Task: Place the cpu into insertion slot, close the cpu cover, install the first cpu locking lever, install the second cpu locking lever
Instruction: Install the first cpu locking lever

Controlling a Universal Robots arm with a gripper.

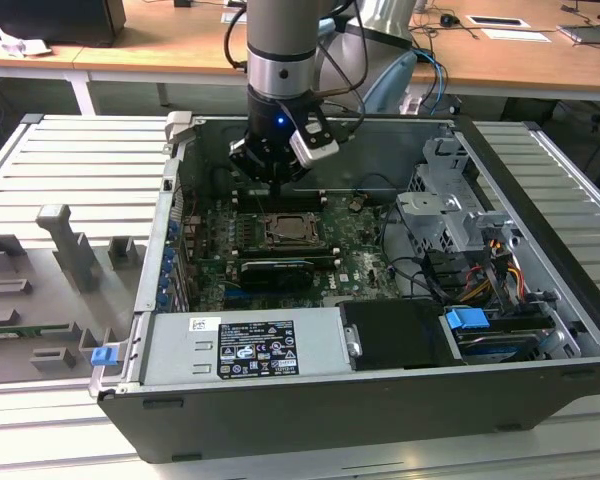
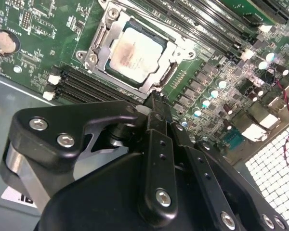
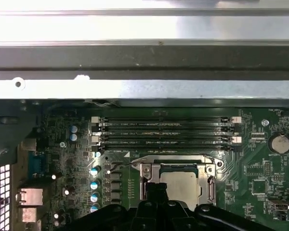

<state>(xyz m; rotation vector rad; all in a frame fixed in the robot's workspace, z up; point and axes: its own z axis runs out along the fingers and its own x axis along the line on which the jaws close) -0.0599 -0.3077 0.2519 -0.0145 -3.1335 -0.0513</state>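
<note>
One gripper [image 2: 156,102] hangs low over the motherboard [image 2: 33,53] inside the open computer case [image 1: 310,425], its fingers drawn together with nothing visible between them, the tip just beside one corner of the insertion slot [image 3: 212,185]. The cpu [image 2: 135,53] lies flat in that slot, and the cpu cover [image 2: 102,48] is folded down around its edges.

Likely hazards: a sideways slip of the tip could strike the capacitors [image 2: 216,91] or the memory slots [image 3: 166,132] close by. Downward pressure on a chip that is not squarely seated could damage the socket contacts.

In the second wrist view the cpu shows a square, silvery-beige metal face marked by a reddish-brown smear. It appears level within the frame.
</note>
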